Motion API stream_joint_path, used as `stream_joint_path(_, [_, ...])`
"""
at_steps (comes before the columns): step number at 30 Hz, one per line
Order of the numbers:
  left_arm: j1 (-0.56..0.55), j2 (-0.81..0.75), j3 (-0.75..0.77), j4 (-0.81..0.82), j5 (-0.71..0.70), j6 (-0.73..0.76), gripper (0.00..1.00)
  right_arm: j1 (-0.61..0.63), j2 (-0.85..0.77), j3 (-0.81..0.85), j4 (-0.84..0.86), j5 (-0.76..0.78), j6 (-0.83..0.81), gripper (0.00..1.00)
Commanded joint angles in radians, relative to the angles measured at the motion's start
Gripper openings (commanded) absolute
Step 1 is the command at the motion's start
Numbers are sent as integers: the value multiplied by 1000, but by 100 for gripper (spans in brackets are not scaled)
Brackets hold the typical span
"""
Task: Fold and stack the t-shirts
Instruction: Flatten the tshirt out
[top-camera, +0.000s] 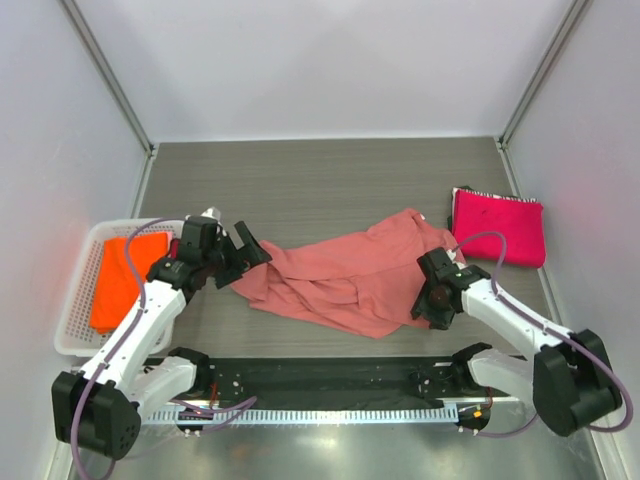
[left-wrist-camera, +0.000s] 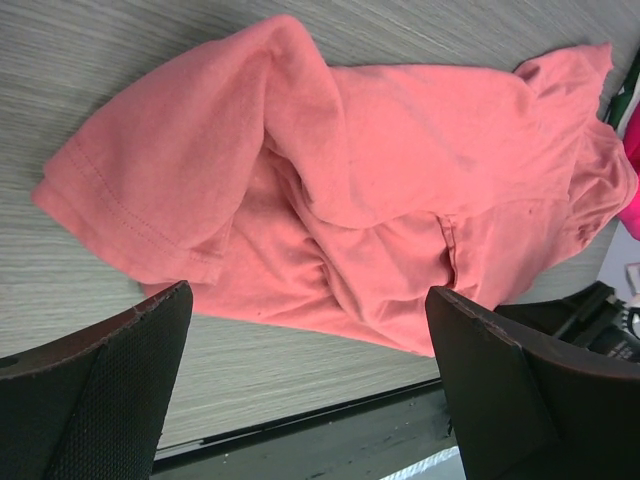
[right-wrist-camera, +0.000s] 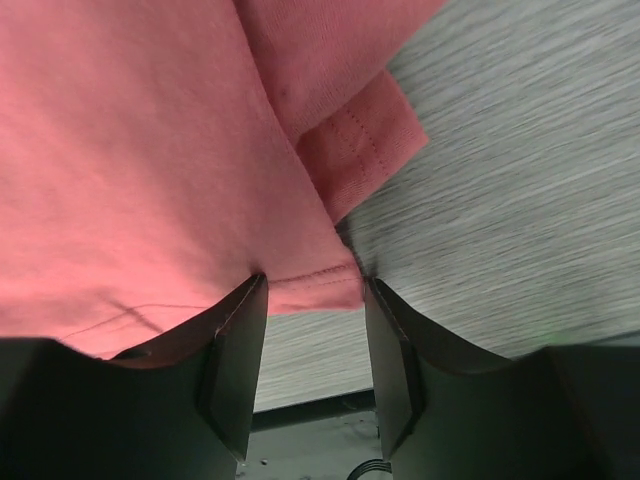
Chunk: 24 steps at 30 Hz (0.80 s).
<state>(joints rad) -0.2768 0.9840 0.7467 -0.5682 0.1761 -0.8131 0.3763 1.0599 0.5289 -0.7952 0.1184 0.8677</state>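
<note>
A salmon-pink t-shirt (top-camera: 350, 275) lies crumpled in the middle of the table, seen spread out in the left wrist view (left-wrist-camera: 380, 170). My right gripper (top-camera: 428, 305) is down at its near right corner. There the jaws stand apart on either side of the stitched hem (right-wrist-camera: 310, 285), fingertips touching the cloth (right-wrist-camera: 150, 150). My left gripper (top-camera: 250, 250) hovers wide open at the shirt's left end (left-wrist-camera: 308, 295), holding nothing. A folded magenta t-shirt (top-camera: 498, 228) lies at the right. A bright orange t-shirt (top-camera: 120, 275) sits in the basket.
The white lattice basket (top-camera: 75, 300) stands at the left table edge beside my left arm. A black rail (top-camera: 330, 380) runs along the near edge between the arm bases. Grey walls close in the table at the back and both sides.
</note>
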Motion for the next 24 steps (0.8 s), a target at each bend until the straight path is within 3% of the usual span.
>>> stream_joint_path(1, [-2, -10, 3, 65, 11, -6, 99, 33, 61, 25, 17, 33, 25, 50])
stream_joint_path(4, [-1, -13, 3, 73, 8, 9, 100, 49, 98, -10, 60, 40, 53, 43])
stream_joint_path(6, [-2, -13, 2, 74, 8, 9, 100, 49, 114, -12, 73, 44, 62, 18])
stream_joint_path(8, [-2, -7, 2, 74, 19, 15, 100, 49, 100, 23, 54, 47, 62, 2])
stream_joint_path(12, [-2, 12, -6, 65, 40, 26, 99, 50, 34, 153, -8, 118, 42, 1])
stream_joint_path(19, [-5, 10, -47, 60, 51, 19, 97, 42, 58, 599, -21, 243, -97, 1])
stream_joint_path(23, [-44, 2, -49, 33, 23, 15, 92, -43, 78, 778, 22, 267, -140, 1])
stream_joint_path(24, [-51, 2, -50, 30, 16, 15, 91, -113, 68, 793, 37, 256, -144, 1])
